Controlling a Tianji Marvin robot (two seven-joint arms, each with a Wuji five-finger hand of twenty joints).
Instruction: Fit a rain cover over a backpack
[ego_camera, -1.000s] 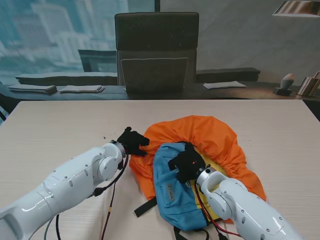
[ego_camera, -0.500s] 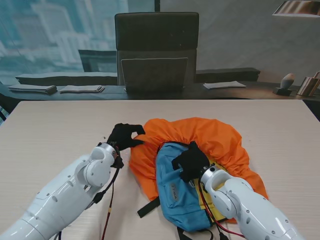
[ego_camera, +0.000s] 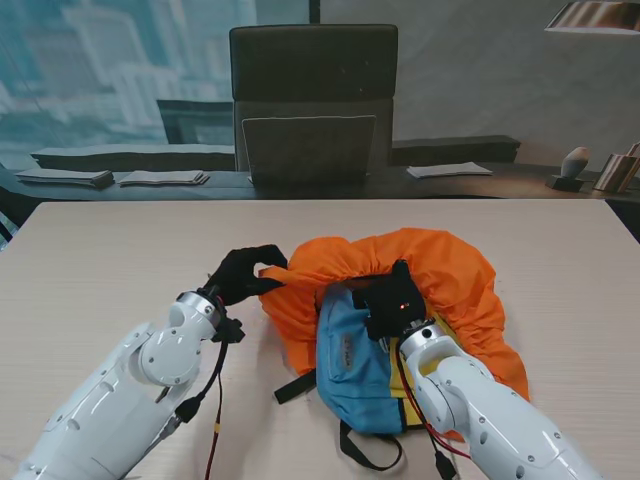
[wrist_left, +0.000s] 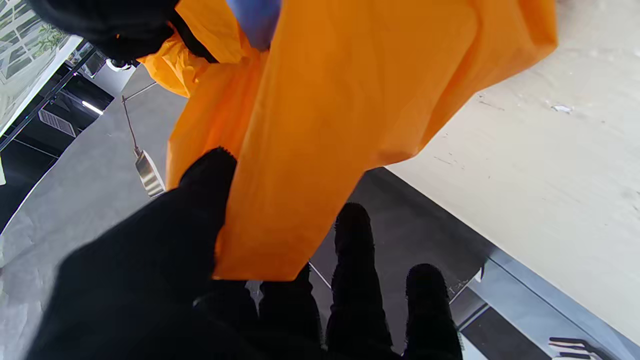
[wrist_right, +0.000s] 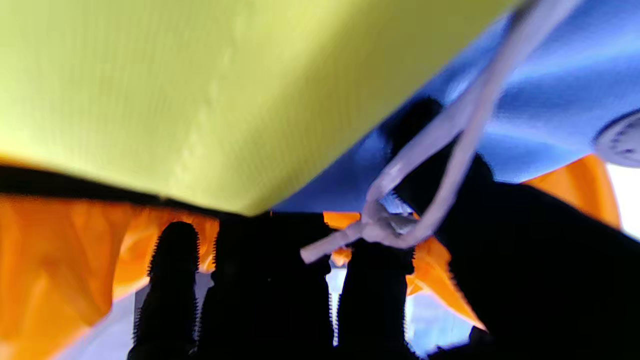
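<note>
A blue backpack (ego_camera: 352, 365) with a yellow panel (wrist_right: 200, 100) lies on the table, its far end tucked inside the orange rain cover (ego_camera: 440, 270). My left hand (ego_camera: 243, 272) is part open on the cover's left edge, held between thumb and fingers (wrist_left: 350, 240), with the fabric (wrist_left: 325, 125) lifted off the table. My right hand (ego_camera: 392, 305) grips the backpack's far end, and the cover bunches around it. In the right wrist view my fingers (wrist_right: 175, 280) curl under the pack, with a pale cord (wrist_right: 450, 150) across them and the orange cover (wrist_right: 50, 260) beyond.
A black strap (ego_camera: 295, 387) and a strap loop (ego_camera: 370, 455) trail from the pack's near end. A red and a black cable (ego_camera: 218, 410) hang along my left arm. A dark chair (ego_camera: 313, 100) stands past the table's far edge (ego_camera: 120, 202).
My left hand has pulled the cover's edge farther from me and to the left, lifting it. My right hand has pushed the backpack farther into the cover, and the strap loop now shows.
</note>
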